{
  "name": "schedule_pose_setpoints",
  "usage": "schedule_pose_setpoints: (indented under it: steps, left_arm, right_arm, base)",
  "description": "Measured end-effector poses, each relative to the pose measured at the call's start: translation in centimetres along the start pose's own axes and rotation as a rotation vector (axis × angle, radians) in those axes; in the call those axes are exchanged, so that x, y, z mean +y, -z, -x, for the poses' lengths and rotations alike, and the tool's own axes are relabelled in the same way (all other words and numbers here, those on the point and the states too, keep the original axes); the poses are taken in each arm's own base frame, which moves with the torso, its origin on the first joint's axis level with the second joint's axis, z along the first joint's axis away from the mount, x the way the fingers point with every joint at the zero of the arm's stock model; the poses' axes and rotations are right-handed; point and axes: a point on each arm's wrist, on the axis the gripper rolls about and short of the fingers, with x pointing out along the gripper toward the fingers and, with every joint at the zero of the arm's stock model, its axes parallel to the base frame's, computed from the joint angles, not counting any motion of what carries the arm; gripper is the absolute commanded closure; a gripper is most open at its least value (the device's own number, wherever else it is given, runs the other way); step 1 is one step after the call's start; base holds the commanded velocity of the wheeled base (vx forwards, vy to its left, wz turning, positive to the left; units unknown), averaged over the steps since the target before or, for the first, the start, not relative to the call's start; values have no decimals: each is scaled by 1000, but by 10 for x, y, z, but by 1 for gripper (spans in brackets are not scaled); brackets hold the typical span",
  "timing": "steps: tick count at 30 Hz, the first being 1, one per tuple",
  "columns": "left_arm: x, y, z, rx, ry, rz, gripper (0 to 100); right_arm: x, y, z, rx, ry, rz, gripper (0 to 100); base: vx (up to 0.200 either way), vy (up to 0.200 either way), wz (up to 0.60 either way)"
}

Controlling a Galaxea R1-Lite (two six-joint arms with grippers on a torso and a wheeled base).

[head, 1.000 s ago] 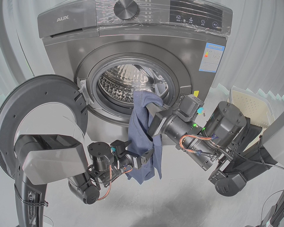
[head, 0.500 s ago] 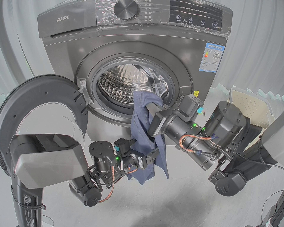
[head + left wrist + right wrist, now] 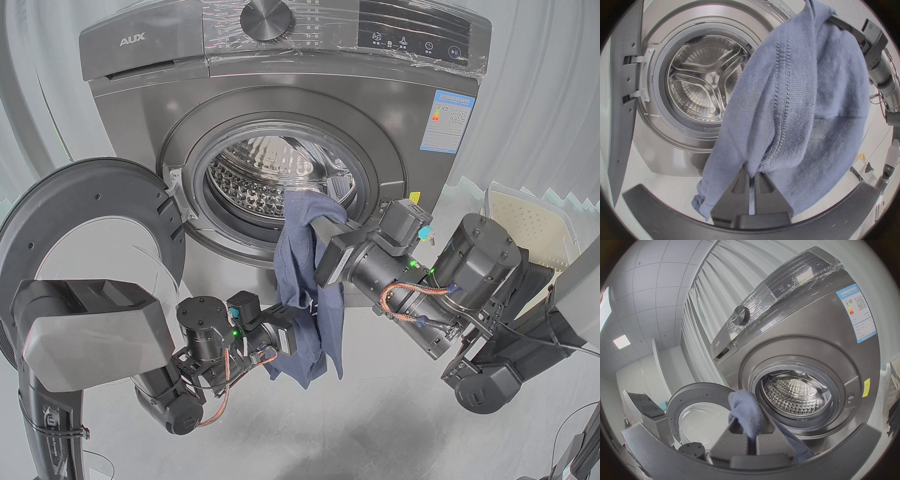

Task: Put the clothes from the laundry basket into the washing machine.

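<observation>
I see my right gripper (image 3: 314, 220) clamped on the top of the blue sweater (image 3: 299, 269), which hangs just before the washing machine's (image 3: 400, 119) open drum mouth, while my left gripper (image 3: 301, 310) pinches its lower fold.

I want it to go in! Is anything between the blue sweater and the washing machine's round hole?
Nothing. In the left wrist view the stretch from the blue sweater to the open drum is bare.
</observation>
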Motion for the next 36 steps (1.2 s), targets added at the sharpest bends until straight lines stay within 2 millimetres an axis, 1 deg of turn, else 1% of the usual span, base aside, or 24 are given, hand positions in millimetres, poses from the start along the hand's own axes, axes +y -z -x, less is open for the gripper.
schedule_pose_setpoints:
  steps: [5,9,10,14,23,30,36]
  left_arm:
    - [4,-7,14,10,-13,3,100]
    - [5,-9,27,37,-11,3,100]
    - [4,-8,29,41,-6,3,0]
    - [-1,-8,28,41,12,1,0]
    - [-2,1,10,28,17,0,0]
    - [-6,7,6,38,32,0,0]
    - [-10,5,0,18,42,0,0]
  right_arm:
    - [-3,0,1,1,8,3,100]
    - [-2,0,1,3,5,2,100]
    - [-1,0,1,4,2,2,100]
    - [0,0,1,5,2,1,100]
    - [2,1,2,5,-4,-2,100]
    - [2,1,1,4,-4,-2,100]
    - [2,1,1,4,-4,-2,100]
  base:
    - [0,0,0]
    - [0,0,0]
    - [0,0,0]
    - [0,0,0]
    - [0,0,0]
    - [0,0,0]
    - [0,0,0]
